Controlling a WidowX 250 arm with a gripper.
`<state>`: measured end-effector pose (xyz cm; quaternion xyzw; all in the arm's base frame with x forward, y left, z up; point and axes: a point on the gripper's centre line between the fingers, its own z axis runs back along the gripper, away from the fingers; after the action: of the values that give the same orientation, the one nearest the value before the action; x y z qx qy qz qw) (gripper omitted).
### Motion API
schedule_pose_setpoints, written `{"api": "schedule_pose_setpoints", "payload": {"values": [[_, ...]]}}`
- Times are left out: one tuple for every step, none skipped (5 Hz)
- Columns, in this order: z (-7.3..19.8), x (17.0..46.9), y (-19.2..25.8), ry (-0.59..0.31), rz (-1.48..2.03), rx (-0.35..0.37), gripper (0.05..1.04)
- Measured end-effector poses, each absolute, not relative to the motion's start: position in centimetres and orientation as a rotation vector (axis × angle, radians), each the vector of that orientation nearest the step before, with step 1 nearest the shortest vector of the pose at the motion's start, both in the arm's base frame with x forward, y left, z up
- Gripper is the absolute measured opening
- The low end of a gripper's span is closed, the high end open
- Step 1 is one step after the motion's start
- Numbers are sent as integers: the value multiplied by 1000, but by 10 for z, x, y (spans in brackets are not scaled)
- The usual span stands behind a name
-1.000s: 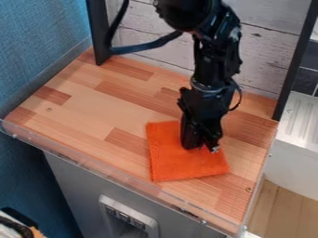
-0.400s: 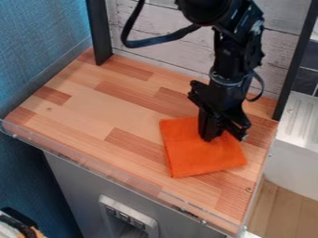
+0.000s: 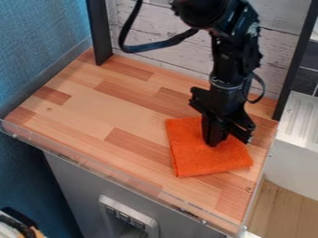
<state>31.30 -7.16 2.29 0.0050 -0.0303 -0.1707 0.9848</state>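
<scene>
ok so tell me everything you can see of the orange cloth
The orange cloth is plain, roughly square and soft-looking, with a slightly fuzzy weave. It lies nearly flat, apparently folded, its left edge looking layered. It sits slightly askew on the wood-patterned counter, toward the right side. The black end effector comes down over its upper part; whether it grips the fabric is unclear.

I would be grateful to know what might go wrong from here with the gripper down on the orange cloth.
The gripper is down at the upper part of the orange cloth, so a sideways move might drag or wrinkle it. The cloth also lies near the right side of the wooden tabletop as pictured, so a push that way could send a corner over the edge.
</scene>
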Motion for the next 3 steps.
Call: {"api": "schedule_pose_setpoints", "payload": {"values": [[22,310,-70,-46,-370,-31,63],[21,307,-66,-28,-412,-60,63],[23,302,-61,5,-465,-73,63]]}}
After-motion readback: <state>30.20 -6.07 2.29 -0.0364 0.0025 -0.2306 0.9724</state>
